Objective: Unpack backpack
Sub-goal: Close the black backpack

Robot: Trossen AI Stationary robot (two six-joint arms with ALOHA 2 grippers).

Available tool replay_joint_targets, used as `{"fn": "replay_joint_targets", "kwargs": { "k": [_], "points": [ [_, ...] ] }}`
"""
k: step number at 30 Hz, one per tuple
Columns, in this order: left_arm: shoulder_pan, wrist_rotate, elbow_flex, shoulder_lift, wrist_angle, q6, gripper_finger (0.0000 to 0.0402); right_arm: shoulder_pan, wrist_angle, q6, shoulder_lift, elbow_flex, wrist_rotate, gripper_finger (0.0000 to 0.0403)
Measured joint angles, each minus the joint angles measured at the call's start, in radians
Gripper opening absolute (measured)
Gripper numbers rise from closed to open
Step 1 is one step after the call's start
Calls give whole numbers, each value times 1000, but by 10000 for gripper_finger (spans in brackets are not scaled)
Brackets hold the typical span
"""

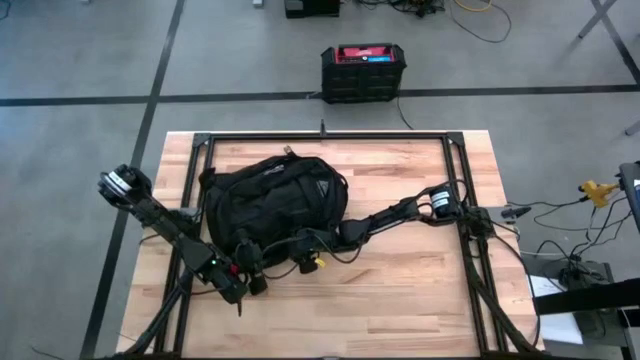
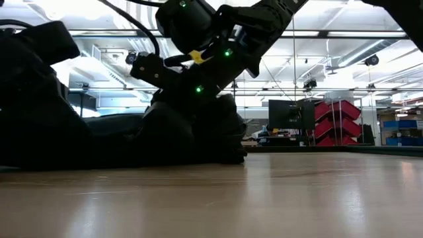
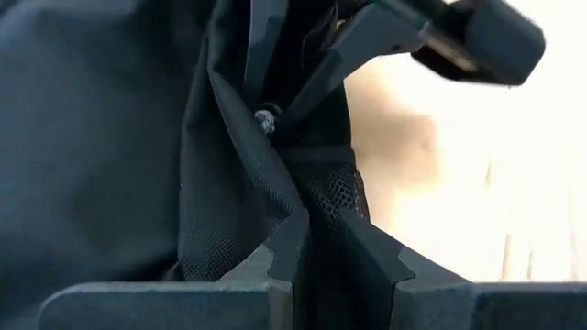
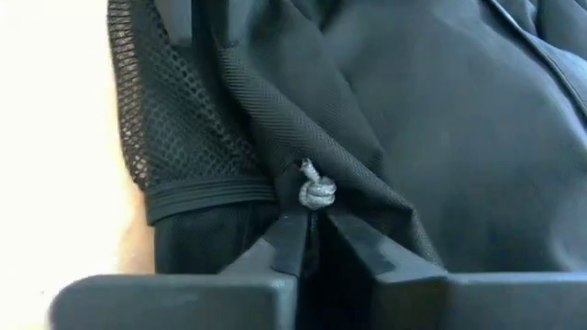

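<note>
Honestly, this looks like very early days for the unpacking. The backpack (image 1: 275,205) lies flat in the middle of the table (image 1: 420,300) in the high view, a bit left of centre, and nothing I can see has come out of it: no loose items on the wood anywhere around it.

Both arms are down at the bag's lower edge in the high view. The left gripper (image 1: 252,278) sits at the lower left of the bag, and in its wrist view the two fingers (image 3: 275,252) are pinched nearly together on a fold of black mesh fabric. The right gripper (image 1: 290,255) comes in from the right side of the frame, and its fingers (image 4: 289,240) are closed up just under a small grey knotted cord (image 4: 317,192), which I'd guess is a zip pull. Whether it has the cord itself or just the cloth beneath it, I can't say.

So my read: they're at the opening stage, one side bracing the fabric, the other going for the zip. Opening it up and pulling out the contents is all left to do.
</note>
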Motion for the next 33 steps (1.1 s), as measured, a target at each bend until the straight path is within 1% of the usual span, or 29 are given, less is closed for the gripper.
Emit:
{"fn": "replay_joint_targets", "kwargs": {
  "k": [3, 6, 9, 12, 17, 18, 19, 21, 23, 25, 27, 29, 33],
  "points": [
    [0, -4, -19, 21, 2, -19, 43, 9, -20, 34, -9, 0, 44, 8],
    [0, 28, -44, 50, 6, -47, 43, 35, -116, 44, -48, -3, 62, 2],
    [-1, 75, -64, 77, 4, -58, 43, 69, -272, 72, -111, -3, 91, 1],
    [-6, 88, -73, 96, 5, -69, 43, 103, -432, 129, -170, -8, 111, 0],
    [-16, 95, -76, 99, -3, -56, 43, 148, -673, 230, -260, -56, 254, 0],
    [-18, 93, -76, 99, -4, -54, 43, 148, -695, 246, -275, -70, 268, 0],
    [-19, 91, -77, 99, -3, -52, 43, 147, -689, 252, -290, -82, 269, 0],
    [-21, 80, -78, 100, 0, -50, 43, 145, -611, 257, -309, -112, 245, 0],
    [-21, 76, -78, 98, 0, -47, 43, 142, -464, 254, -311, -134, 156, 0],
    [-21, 76, -71, 98, -4, -36, 43, 141, -322, 230, -290, -152, 44, 1],
    [-21, 77, -62, 98, -9, -31, 43, 143, -192, 201, -251, -158, -10, 11],
    [-21, 77, -53, 98, -11, -23, 43, 144, -107, 168, -210, -158, 5, 30],
    [-23, 82, -42, 99, -11, -18, 43, 117, -68, 112, -136, -125, 128, 85]
  ]
}}
